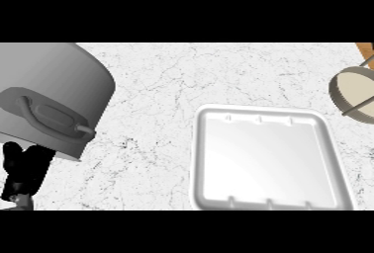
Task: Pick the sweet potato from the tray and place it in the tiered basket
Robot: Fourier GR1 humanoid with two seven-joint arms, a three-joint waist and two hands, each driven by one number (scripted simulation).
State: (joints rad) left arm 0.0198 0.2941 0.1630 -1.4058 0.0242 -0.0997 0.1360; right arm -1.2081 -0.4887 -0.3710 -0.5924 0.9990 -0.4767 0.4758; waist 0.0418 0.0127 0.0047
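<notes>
Left hand (22,170): our black fingers at the counter's (161,99) left edge; curl, we cannot tell.
Tray (211,163): white, near front edge.
Tiered basket (354,94): right edge (cropped).

- The left forearm (51,94) was a broad, smooth grey casing, rounded like a drum, lighter along its upper side and darker below.
- A raised oval panel sat on the casing's side, in a slightly deeper grey, with a curved bar like a handle running along it.
- A small grey peg stuck out at the bar's lower end.
- The left hand (23,170) was black and blocky, its fingers too dark to tell apart.
</notes>
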